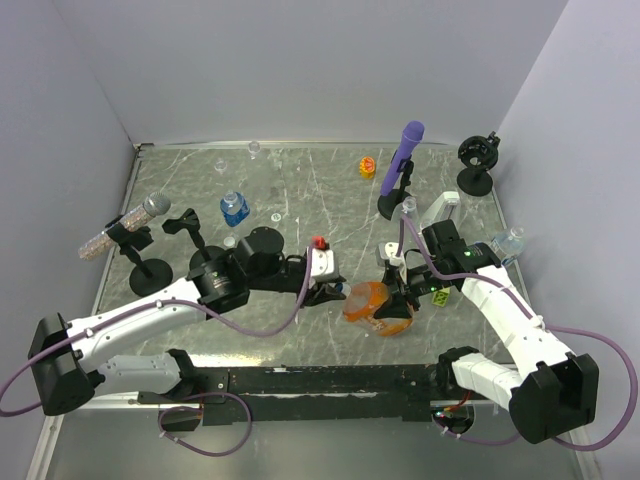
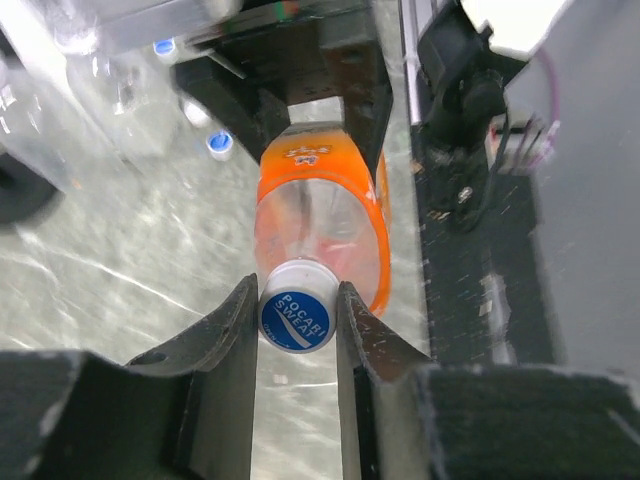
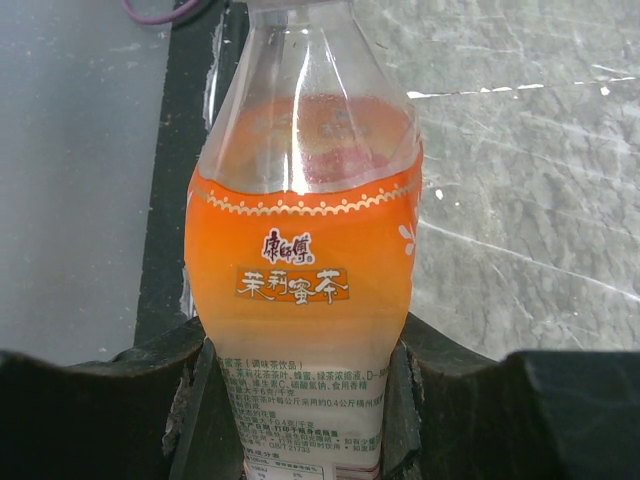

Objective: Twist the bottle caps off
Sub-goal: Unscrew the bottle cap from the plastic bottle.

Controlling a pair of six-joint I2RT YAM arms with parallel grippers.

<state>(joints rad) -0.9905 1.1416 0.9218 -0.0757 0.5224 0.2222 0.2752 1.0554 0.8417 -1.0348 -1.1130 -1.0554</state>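
The orange bottle [image 1: 364, 302] is held tilted above the table between my two grippers. Its cap [image 2: 296, 312], white with a blue printed top, sits between the left gripper's [image 2: 296, 296] fingers, which press on both sides of it. In the left wrist view the bottle's body [image 2: 322, 205] runs away from the cap toward the right gripper. My right gripper [image 3: 305, 400] is shut on the lower part of the bottle [image 3: 300, 240], its fingers against the label. In the top view the left gripper [image 1: 337, 292] and the right gripper [image 1: 394, 304] face each other across the bottle.
A blue-labelled bottle [image 1: 234, 208] stands at mid left and a clear bottle [image 1: 508, 243] stands at the right edge. Loose caps [image 1: 277, 216] lie near the blue-labelled bottle. A purple microphone [image 1: 404, 150], a silver microphone on a stand [image 1: 125, 225] and a black stand [image 1: 477, 160] ring the work area.
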